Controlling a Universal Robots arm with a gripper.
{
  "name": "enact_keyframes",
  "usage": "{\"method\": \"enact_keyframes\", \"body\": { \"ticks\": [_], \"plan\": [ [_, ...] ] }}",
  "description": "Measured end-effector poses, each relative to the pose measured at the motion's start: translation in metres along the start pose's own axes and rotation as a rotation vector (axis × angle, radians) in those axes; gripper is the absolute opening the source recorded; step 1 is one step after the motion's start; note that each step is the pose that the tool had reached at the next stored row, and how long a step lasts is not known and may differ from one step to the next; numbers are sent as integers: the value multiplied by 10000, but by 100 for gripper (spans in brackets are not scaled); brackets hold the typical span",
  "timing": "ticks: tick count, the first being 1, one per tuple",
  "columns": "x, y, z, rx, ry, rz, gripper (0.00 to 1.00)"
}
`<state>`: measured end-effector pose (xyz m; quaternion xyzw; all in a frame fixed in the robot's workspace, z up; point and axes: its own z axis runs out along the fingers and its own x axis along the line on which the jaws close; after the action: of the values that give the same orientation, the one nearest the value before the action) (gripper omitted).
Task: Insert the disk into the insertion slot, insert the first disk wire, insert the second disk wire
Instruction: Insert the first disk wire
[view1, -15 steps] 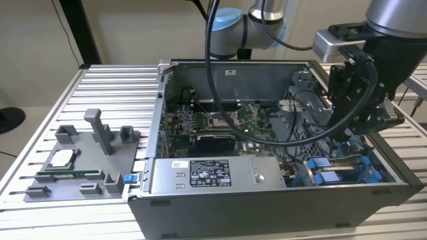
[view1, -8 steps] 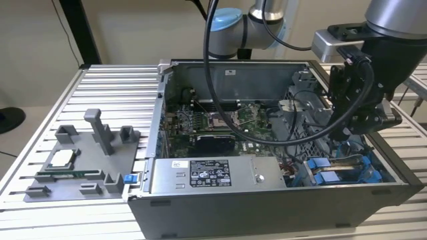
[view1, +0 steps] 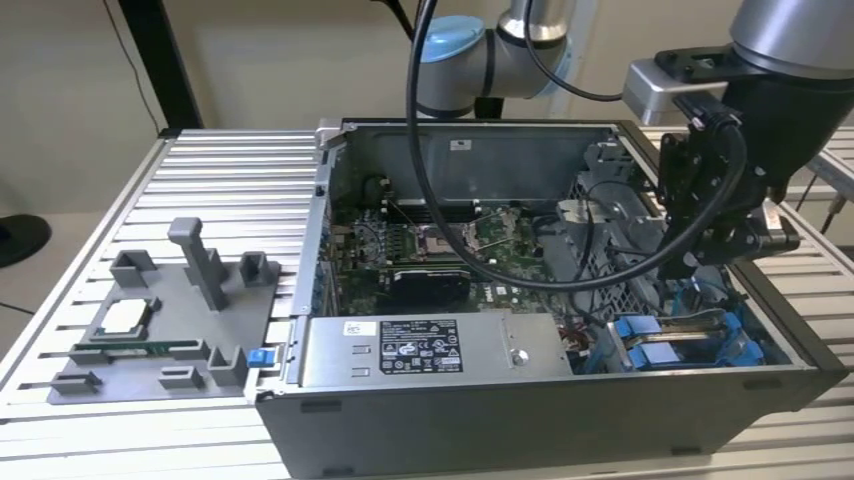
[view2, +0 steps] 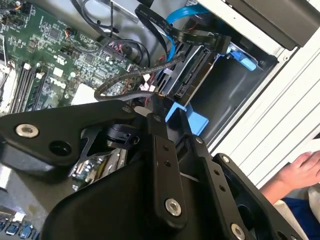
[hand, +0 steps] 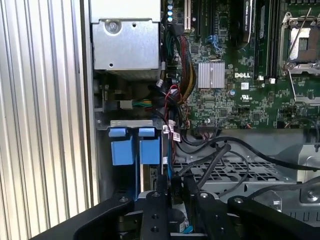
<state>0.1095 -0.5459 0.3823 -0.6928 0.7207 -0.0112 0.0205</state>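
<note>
An open computer case (view1: 561, 400) stands on a ribbed metal bench (view1: 214, 190). The arm reaches down into the case at the exterior view's right, and the gripper (view1: 687, 262) hangs low over the insertion slot (view1: 643, 336), whose blue rails show in the near corner.

In the second wrist view, the disk (view2: 192, 75) stands on edge just past the black fingers (view2: 157, 140), with its connector edge facing the camera and its blue carrier (view2: 192, 120) right by the fingertips. It seems to sit in the slot, though the dark bay around it hides how deep it goes. A black flat wire (view2: 165, 27) runs down to a plug at the disk's upper corner. A blue wire (view2: 172, 37) curves behind it. A thin black cable (view2: 125, 82) loops across the green circuit board (view2: 55, 45) and ends close to the fingertips.

I cannot tell whether the fingers are clenched on anything or released, because their tips lie against dark parts in both wrist views.

In the first wrist view, two blue tabs (hand: 135, 147) sit side by side just ahead of the gripper (hand: 175, 182). The grey power supply box (hand: 125, 40) lies farther off along the case wall.

A grey fixture tray (view1: 174, 330) rests on the bench at the exterior view's left, right beside the case. A person's hand (view2: 300, 170) lies on the bench beside the case.
</note>
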Motion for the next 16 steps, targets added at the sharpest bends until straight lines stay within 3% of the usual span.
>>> {"method": "enact_keyframes", "body": {
  "ticks": [4,11,12,16],
  "plan": [
    [0,0,4,-6,-152,10,100],
    [-1,0,8,-9,-234,16,100],
    [-1,0,9,-9,-238,16,0],
    [0,0,9,-9,-240,17,0]
  ]
}}
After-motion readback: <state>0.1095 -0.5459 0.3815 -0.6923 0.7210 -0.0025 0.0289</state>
